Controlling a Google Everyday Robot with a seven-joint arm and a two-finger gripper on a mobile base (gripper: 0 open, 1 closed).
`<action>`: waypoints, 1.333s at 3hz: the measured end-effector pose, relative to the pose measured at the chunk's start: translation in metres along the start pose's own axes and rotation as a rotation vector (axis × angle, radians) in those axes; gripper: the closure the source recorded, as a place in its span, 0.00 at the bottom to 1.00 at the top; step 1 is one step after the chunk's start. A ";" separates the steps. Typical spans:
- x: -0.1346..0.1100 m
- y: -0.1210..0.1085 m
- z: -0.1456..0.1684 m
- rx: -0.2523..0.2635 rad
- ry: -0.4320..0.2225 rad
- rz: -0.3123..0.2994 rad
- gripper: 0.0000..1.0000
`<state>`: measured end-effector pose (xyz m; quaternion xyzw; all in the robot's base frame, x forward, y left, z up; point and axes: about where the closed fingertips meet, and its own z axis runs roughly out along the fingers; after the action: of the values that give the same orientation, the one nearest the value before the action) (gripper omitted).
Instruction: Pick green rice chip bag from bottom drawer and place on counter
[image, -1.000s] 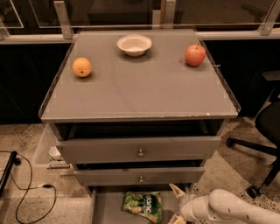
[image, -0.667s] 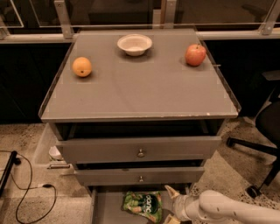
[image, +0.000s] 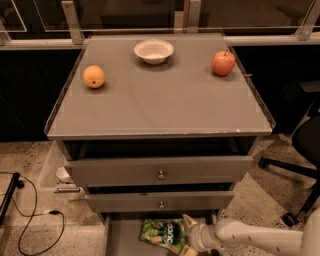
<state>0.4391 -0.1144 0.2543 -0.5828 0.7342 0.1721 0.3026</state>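
Camera view, gripper (image: 186, 235) beside green rice chip bag (image: 160, 232), bottom drawer (image: 122, 241) cropped.

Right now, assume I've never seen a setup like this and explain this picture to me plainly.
This is one camera's view, looking down at a drawer cabinet from the front. The pale arm at the lower right is the robot's right arm. Its gripper, a two-finger claw, is open at the right edge of the green rice chip bag, which lies in the pulled-out bottom drawer. It does not seem to grip the bag yet. On the counter sit an orange, a white bowl and a red apple.
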 end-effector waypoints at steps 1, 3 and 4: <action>0.011 -0.004 0.023 0.001 -0.014 -0.002 0.00; 0.027 -0.011 0.068 0.037 -0.091 0.017 0.00; 0.031 -0.014 0.088 0.046 -0.118 0.021 0.00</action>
<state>0.4694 -0.0880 0.1688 -0.5569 0.7249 0.1922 0.3569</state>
